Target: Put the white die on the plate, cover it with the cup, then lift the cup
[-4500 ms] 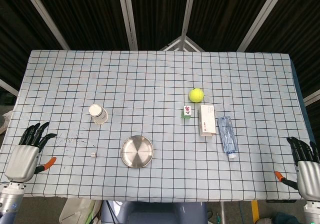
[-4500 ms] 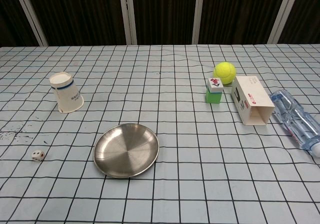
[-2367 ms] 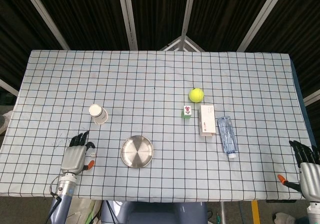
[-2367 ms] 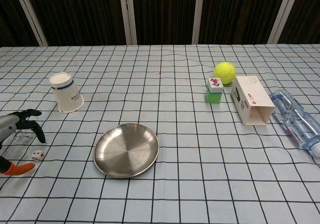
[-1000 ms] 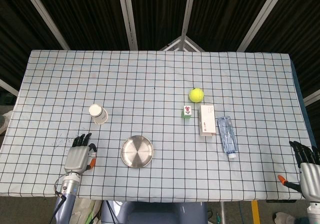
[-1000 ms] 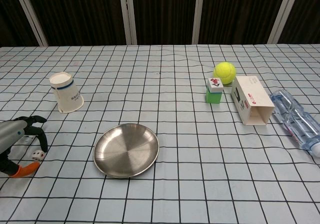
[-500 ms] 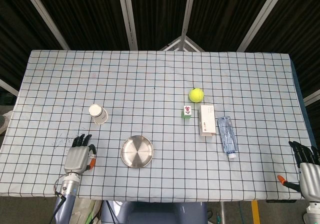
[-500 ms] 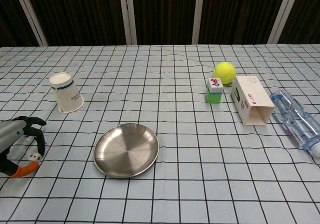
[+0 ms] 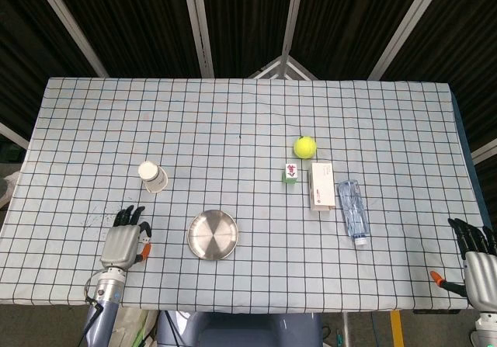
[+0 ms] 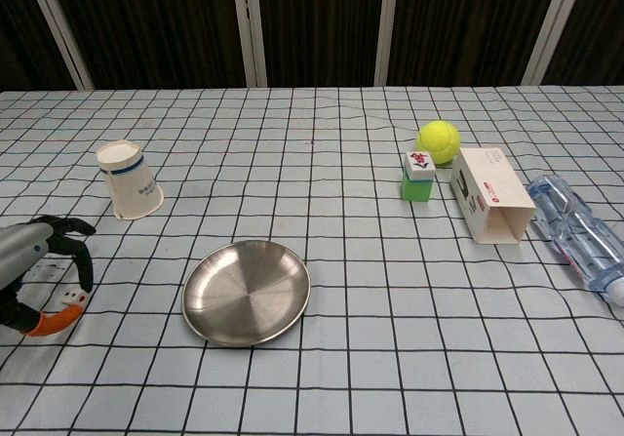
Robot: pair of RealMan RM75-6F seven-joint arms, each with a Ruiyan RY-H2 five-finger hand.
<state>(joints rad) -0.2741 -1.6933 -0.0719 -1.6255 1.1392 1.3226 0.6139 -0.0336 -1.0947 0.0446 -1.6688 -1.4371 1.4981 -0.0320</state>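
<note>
left hand (image 10: 39, 280) low at the left edge of the chest view, left of the plate (image 10: 246, 292), palm down, dark fingers (image 10: 76, 260) curled downward and the orange-tipped thumb hooked up under them. the white die (image 10: 70, 297) sits pinched between thumb tip and a fingertip, just above the checked tablecloth (image 10: 322, 134); held, and most of it shows. in the head view the same hand (image 9: 123, 242) lies left of the plate (image 9: 212, 234), forearm running down off the near table edge, die visible there.

right hand (image 9: 477, 261) far right of the plate at the table's near right corner, fingers pointing up and apart, orange thumb out to the side, holding nothing.

cup (image 10: 130, 178) stands upside down behind-left of the plate, well apart from it, mouth toward the tablecloth.
</note>
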